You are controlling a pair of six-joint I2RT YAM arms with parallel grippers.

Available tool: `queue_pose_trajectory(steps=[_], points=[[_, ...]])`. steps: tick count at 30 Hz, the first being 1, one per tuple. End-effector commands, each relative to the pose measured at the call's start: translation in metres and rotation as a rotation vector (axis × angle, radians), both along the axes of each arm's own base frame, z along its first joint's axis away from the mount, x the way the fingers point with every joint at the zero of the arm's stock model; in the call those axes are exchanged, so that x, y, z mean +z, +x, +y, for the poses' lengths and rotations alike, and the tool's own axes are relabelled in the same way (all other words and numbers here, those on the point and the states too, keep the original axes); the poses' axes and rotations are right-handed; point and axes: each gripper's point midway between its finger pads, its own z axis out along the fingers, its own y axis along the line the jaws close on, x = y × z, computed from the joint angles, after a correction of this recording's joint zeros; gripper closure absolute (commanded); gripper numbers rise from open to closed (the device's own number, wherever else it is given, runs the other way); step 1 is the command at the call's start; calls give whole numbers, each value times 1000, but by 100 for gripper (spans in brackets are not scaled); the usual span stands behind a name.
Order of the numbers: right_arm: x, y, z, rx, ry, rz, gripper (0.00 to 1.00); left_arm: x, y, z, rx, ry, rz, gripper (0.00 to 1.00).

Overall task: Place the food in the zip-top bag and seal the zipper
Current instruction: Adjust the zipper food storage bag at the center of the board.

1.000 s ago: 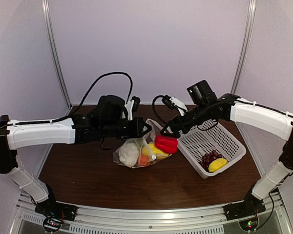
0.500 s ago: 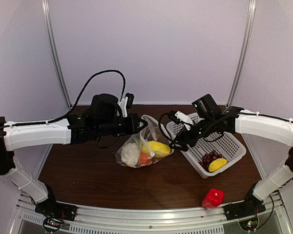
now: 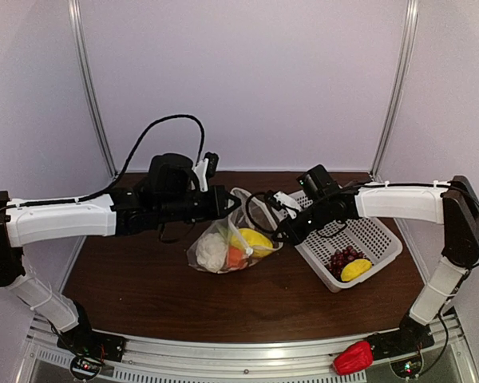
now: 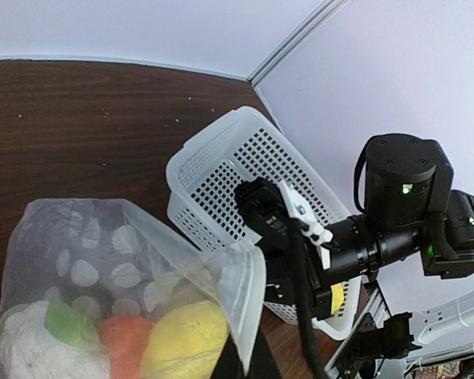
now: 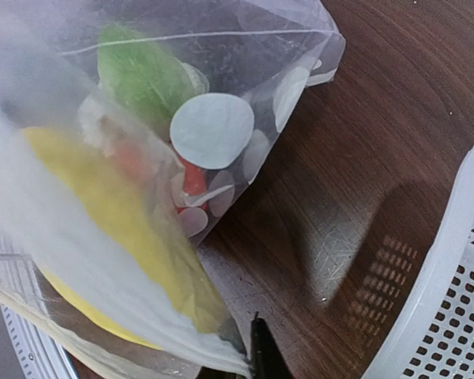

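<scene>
Although the table [image 3: 144, 287] carries the same white mesh basket [image 3: 379, 227] and zip-top bag [image 3: 241, 217] as a second ago, one piece of food has left it. The red pepper [image 3: 353, 357] was held by the right gripper above the bag's mouth then, and lay near the table's front edge half a second ago. It now rests below on the front rail [image 3: 223, 357], close to the right arm's base. I read that as a failed drop: the pepper must be fetched from off the table before filling can finish, if the arm can reach it there at all.

The basket stands right of the bag, with the dark red grape bunch [image 3: 342, 261] and a loose yellow piece [image 3: 356, 270] in its near corner. The bag sits mid-table, its mouth lifted by the left gripper [image 3: 226, 204], whose jaws are clamped together on the upper edge; that grip is unchanged. The right gripper [image 3: 284, 231] has come lower, against the bag's right side, no longer spread round the pepper. Whether it pinches the plastic I cannot tell, since its wrist view shows only one dark fingertip [image 5: 258, 347] at the film's edge. Inside the bag lie the cauliflower [image 3: 211, 250], a bagged yellow piece [image 3: 257, 239] and the orange pumpkin [image 3: 235, 258].
</scene>
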Motion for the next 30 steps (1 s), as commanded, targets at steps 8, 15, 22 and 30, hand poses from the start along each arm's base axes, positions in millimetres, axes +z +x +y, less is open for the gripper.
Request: queue_pose_trajectory(steps=[8,15,22,30], points=[[106,-9,6,92,143,40,100,8,23,24,85,179,-95,100],[131,0,25,98,203,106,100,25,24,18,-9,353,-115,100],[111,7,6,74,82,39,96,46,23,37,59,315,-187,100],[133,-8,-13,106,73,-39,83,16,24,13,-25,330,-126,100]])
